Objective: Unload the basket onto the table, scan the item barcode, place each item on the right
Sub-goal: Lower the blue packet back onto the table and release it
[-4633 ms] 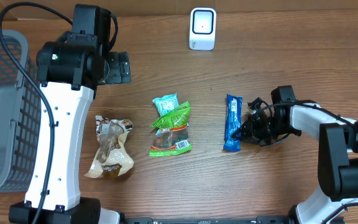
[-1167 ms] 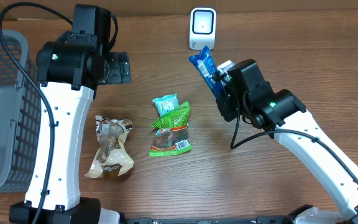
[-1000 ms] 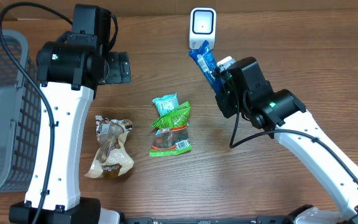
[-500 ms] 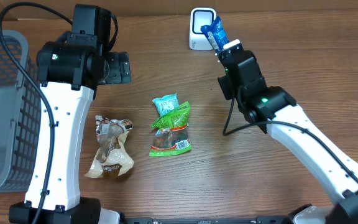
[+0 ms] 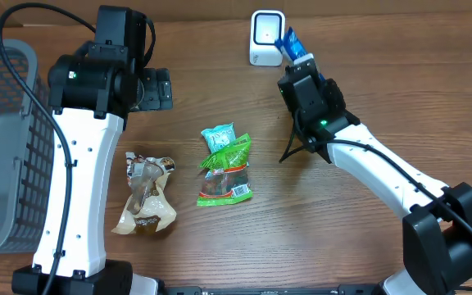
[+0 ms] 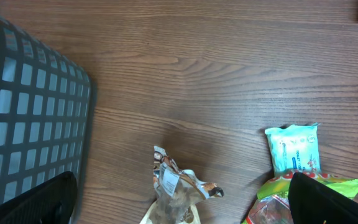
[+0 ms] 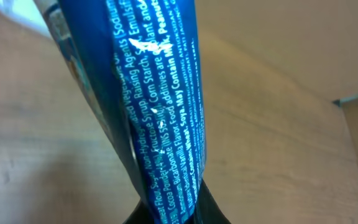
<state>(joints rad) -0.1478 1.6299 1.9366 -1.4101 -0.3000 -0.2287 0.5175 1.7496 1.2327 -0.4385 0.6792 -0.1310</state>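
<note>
Overhead view: got blue snack bar wrapper (image 5: 289, 41) pinched tight in right gripper (image 5: 296, 61), top centre, just beside white scanner (image 5: 265, 33). Left gripper (image 5: 159, 90) wide, empty. Looks light, crinkly, slick; best grabbed by end.

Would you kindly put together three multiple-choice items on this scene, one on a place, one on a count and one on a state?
1. Where is the blue packet?
A. Flat in the middle of the tabletop.
B. Inside a drawer.
C. Held up beside the white scanner.

2. How many packets lie on the table?
A. Two.
B. Three.
C. Five.

3. How does the left gripper stand?
A. Open, holding nothing.
B. Shut on a packet.
C. Shut on a cup.

Answers:
1. C, since the right gripper holds it up next to the scanner.
2. B, since a teal packet, a green packet and a brownish packet lie there.
3. A, since the left wrist view shows its fingers wide apart, gripping nothing.
</note>
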